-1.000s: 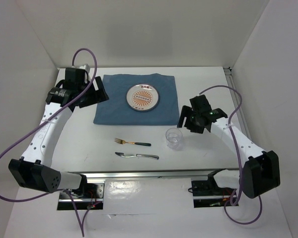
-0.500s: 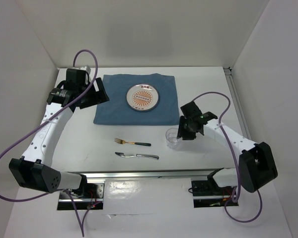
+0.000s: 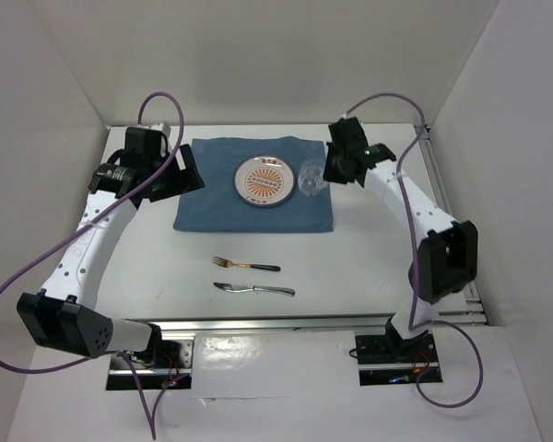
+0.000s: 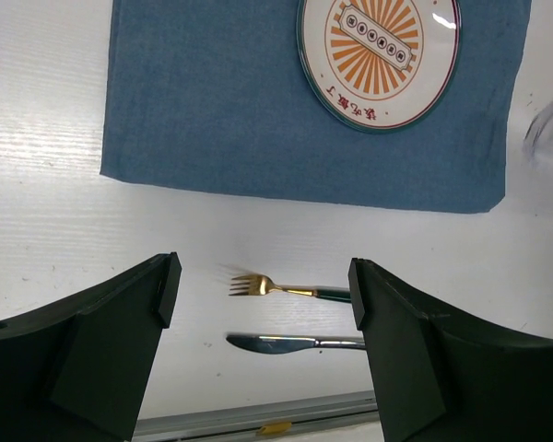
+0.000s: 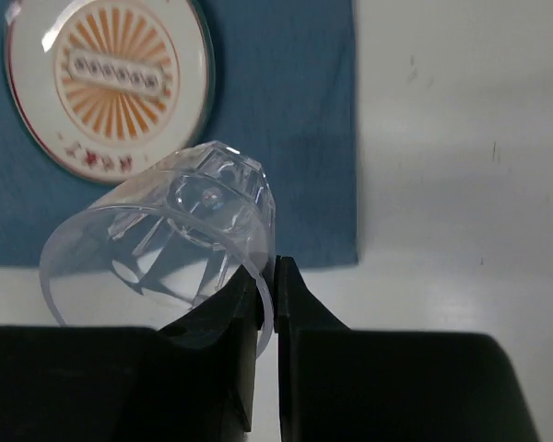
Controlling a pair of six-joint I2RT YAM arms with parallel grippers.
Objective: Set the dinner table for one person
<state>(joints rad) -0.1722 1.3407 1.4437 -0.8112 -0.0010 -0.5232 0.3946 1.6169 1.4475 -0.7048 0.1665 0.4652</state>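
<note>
Two slim black fingers of the right tool (image 5: pixel 275 276) pinch the thin rim of a clear faceted cup (image 5: pixel 166 230), tilted over blue cloth (image 3: pixel 212 198) at 3 o'clock of the round sunburst plate (image 3: pixel 266 181). Left tool (image 3: pixel 173 172) gapes wide. Smooth white desk (image 3: pixel 369 267) underlies everything.

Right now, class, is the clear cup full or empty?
Empty: in the right wrist view the cup is see-through down to its base, no liquid inside; the right gripper pinches its rim.
</note>
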